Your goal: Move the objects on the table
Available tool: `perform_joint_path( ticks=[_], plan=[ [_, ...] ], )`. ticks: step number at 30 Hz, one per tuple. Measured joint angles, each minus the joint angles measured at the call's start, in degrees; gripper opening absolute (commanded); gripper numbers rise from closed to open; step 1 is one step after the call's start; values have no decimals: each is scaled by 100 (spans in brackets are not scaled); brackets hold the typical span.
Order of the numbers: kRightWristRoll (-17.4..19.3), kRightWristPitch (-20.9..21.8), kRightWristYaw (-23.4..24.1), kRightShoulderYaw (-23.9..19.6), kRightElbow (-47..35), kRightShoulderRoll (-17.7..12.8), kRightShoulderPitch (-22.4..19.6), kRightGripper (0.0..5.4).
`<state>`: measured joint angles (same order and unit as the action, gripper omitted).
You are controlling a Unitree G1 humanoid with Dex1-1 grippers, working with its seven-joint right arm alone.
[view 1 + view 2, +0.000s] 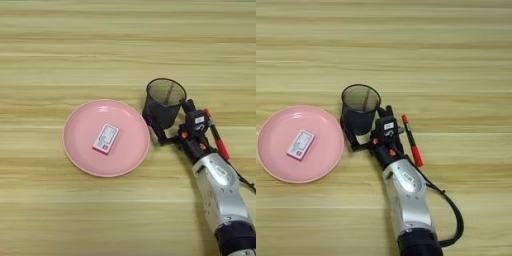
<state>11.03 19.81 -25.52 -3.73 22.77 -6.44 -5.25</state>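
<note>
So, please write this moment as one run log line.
right gripper: at mesh cup, grip cannot be told | red pen: lying right of gripper | card: on pink plate

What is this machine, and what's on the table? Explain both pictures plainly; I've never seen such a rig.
It is a humanoid robot's right arm: a silver forearm ending in a black gripper. Both pictures come from a stereo camera on its head, looking down on a wooden table; they show one scene from slightly different sides. On the table are a pink plate carrying a small white-and-red card, an upright black mesh cup, and a red-and-black marker lying right of the arm. The gripper is at the cup; whether it grips it cannot be told.
</note>
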Motion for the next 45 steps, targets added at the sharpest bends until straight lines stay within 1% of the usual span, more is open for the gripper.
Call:
perform_joint_path(
  ticks=[9, 11, 16, 20, 24, 27, 31, 45],
  plan=[
    [-22, 109, -16, -12, 250, -13, -185, 535],
    [-37, 120, -27, -12, 365, -16, -309, 535],
    [-53, 189, -45, -12, 543, -16, -427, 535],
    [-53, 212, -102, -17, 716, -15, -606, 535],
    [-51, 228, -106, -34, 786, -10, -641, 535],
    [-49, 237, -109, -49, 847, -2, -675, 492],
    [-43, 243, -113, -64, 858, 5, -680, 468],
    [11, 248, -116, -103, 736, 33, -680, 467]
  ],
)
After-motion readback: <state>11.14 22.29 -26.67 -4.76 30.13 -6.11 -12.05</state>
